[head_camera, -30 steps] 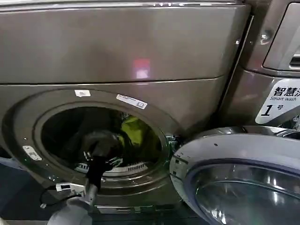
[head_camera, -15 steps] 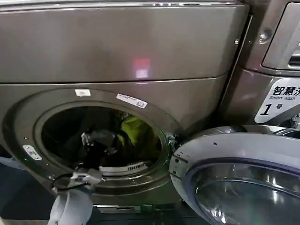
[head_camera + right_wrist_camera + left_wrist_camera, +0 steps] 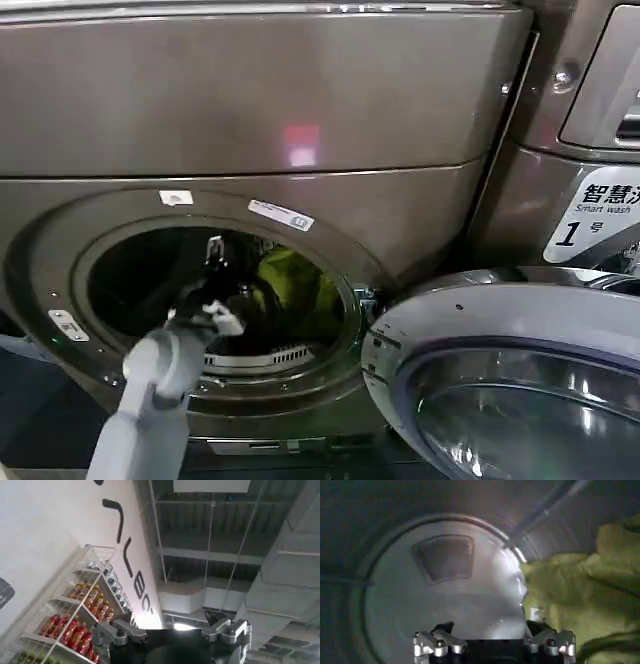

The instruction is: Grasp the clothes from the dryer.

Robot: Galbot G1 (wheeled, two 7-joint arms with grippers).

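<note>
Reaching through the porthole, my left gripper [image 3: 494, 642] sits inside the drum with its jaws apart and nothing between them. The yellow-green garment [image 3: 580, 595] lies heaped just beside one open fingertip, against the drum's curved wall, so I judge the next move is a short swing toward it and then a close. Ahead of the jaws is the drum's pale back plate with its dark mesh vent [image 3: 444, 557]; no cloth lies there, which is why aiming straight on would catch nothing.

From the head view, my left arm enters the dryer [image 3: 250, 100] low at the opening's rim, and the same yellow-green cloth [image 3: 290, 285] shows beyond the wrist, on the door-hinge side. The door [image 3: 510, 370] hangs swung wide, clear of my arm's path.

My right gripper [image 3: 172, 637] is parked well away, pointed up at a ceiling and a shelf of bottles, jaws apart and empty.

Beyond the door, the neighbouring machine carries a white sticker [image 3: 600, 212] reading "Smart wash" and "1", with Chinese characters.
</note>
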